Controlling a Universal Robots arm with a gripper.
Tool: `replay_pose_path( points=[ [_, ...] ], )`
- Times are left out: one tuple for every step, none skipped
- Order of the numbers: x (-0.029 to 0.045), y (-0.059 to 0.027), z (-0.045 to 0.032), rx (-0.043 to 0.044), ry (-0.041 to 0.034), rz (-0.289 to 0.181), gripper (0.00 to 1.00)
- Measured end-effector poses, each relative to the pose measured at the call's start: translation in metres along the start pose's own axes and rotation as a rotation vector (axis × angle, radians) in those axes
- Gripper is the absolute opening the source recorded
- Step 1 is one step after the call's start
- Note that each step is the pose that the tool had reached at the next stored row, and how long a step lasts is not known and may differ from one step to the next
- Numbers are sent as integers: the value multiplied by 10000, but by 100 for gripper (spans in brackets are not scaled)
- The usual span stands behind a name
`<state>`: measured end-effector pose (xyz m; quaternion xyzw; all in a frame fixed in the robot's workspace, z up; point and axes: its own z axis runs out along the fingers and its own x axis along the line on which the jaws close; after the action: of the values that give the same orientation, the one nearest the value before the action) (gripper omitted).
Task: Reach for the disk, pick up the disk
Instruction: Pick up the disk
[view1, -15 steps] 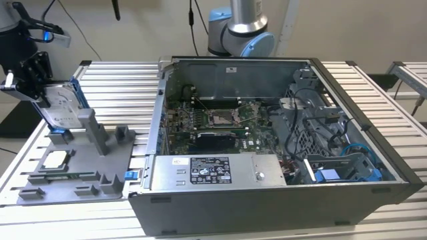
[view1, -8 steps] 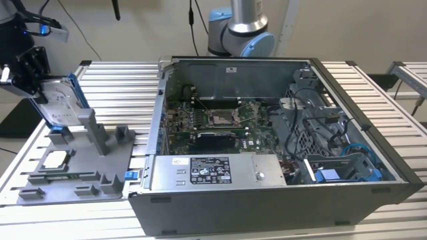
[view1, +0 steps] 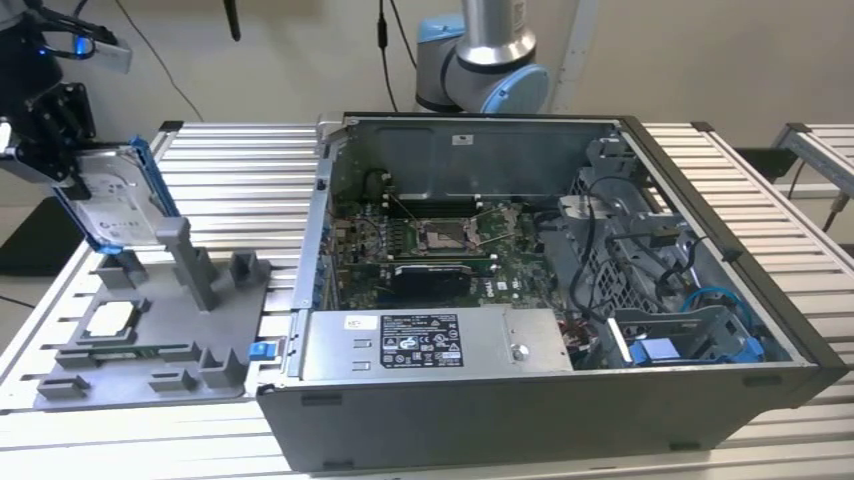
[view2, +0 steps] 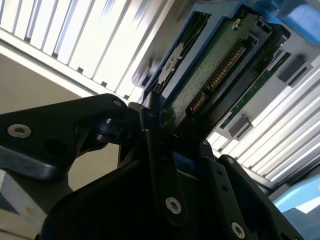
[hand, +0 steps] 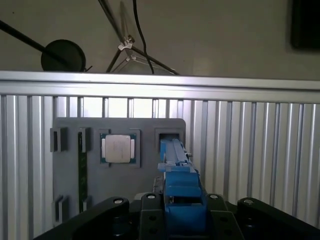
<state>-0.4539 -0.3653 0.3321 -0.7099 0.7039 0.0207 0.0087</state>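
Note:
The disk (view1: 114, 195) is a silver-grey hard drive with blue side rails, standing on edge at the exterior view's left. My gripper (view1: 70, 178) is shut on its upper part. The lower end of the disk hangs close over the upright posts of the grey holder plate (view1: 174, 330); I cannot tell whether it touches them. In the second wrist view the disk's green circuit-board side (view2: 210, 65) runs out from between the black fingers (view2: 150, 145). In the first wrist view its blue rail (hand: 180, 185) sits in my gripper (hand: 182, 212).
The holder plate also carries a small square silver chip (hand: 118, 148) and a green memory stick (hand: 82, 170). An open computer case (view1: 534, 280) with a grey labelled box (view1: 427, 340) stands to the exterior view's right on the slatted aluminium table (view1: 240, 170). The arm's base (view1: 481, 60) rises behind it.

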Motion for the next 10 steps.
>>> replay_pose_path(
  points=[
    [-1,0,-17,0,0,0,0],
    [-2,1,-34,0,0,0,0],
    [-2,1,-51,1,0,0,0],
    [-3,1,-66,1,0,0,0],
    [-4,2,-81,0,-1,0,0],
    [-4,2,-97,0,0,0,0],
    [-5,2,-114,1,0,0,0],
    [-6,2,-131,1,0,1,0],
    [-6,3,-148,0,0,0,0],
    [-7,3,-166,1,0,0,0]
  ],
)
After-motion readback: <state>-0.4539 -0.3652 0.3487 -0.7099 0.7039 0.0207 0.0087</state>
